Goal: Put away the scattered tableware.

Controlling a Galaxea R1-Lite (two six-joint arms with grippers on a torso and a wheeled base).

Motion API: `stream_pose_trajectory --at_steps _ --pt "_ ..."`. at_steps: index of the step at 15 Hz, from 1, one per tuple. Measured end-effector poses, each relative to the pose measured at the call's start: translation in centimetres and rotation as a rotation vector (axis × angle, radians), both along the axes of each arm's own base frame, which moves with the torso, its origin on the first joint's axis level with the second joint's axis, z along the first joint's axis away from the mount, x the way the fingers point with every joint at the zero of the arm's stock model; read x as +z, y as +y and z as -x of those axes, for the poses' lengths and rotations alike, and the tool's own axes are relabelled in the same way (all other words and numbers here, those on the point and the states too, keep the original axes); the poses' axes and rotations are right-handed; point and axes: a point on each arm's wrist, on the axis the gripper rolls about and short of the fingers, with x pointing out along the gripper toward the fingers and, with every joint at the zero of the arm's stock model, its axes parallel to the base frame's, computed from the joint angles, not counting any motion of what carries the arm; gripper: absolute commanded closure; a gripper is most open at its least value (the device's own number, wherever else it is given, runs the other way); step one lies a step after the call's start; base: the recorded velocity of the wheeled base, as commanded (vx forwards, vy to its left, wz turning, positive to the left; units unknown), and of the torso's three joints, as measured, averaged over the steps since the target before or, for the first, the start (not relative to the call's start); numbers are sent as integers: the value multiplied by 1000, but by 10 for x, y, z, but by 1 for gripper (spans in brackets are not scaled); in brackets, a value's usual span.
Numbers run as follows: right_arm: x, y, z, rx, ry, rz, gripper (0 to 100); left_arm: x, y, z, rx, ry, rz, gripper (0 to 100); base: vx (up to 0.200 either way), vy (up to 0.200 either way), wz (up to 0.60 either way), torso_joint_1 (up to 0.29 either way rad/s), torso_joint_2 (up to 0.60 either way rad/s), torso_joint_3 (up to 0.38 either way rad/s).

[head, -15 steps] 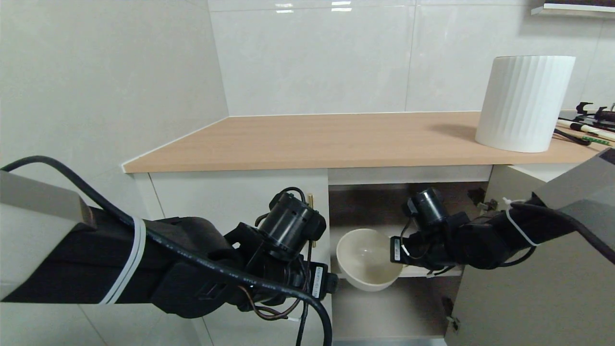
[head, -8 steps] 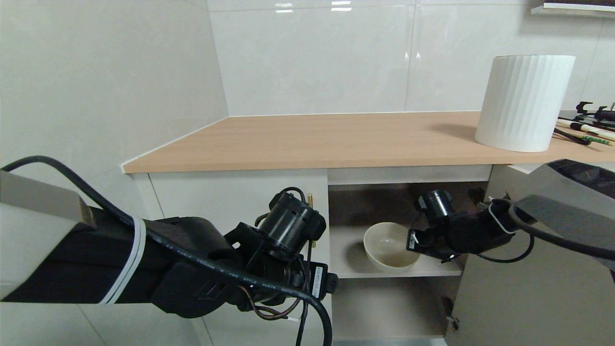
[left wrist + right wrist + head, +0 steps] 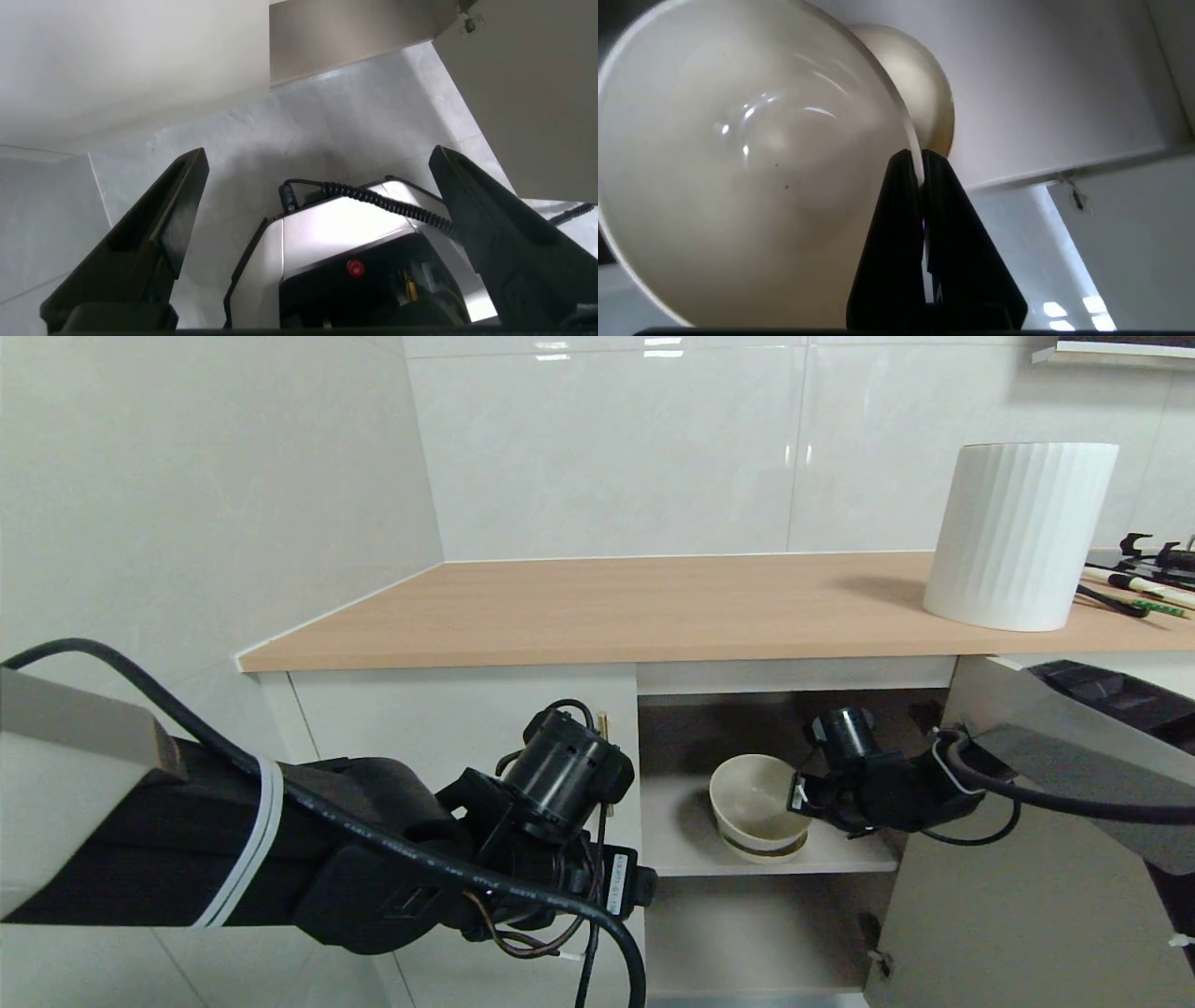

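A cream bowl (image 3: 747,793) (image 3: 738,159) is inside the open cabinet, tilted, over a second cream bowl (image 3: 761,847) (image 3: 920,79) that rests on the shelf (image 3: 681,849). My right gripper (image 3: 798,798) (image 3: 923,187) is shut on the upper bowl's rim, one finger inside and one outside. I cannot tell whether the two bowls touch. My left gripper (image 3: 318,159) is open with nothing between its fingers. It hangs low in front of the closed left cabinet door and points down at the floor.
The cabinet's right door (image 3: 1027,896) stands open beside my right arm. On the wooden counter (image 3: 653,607) stands a white ribbed container (image 3: 1022,532), with chopsticks and utensils (image 3: 1144,588) at the far right. A lower shelf (image 3: 747,933) lies beneath.
My right gripper has carried the bowl from the cabinet's front opening deeper in and down over the bowl on the shelf. The left arm has not moved.
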Motion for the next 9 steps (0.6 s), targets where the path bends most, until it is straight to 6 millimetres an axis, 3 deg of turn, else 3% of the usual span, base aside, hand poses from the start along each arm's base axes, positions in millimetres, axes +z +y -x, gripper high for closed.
stream_pose_trajectory --at_steps 9 --pt "-19 -5 -22 -36 -10 26 100 0 0 0 0 -1 2 0 0 0 0 0 0 0"
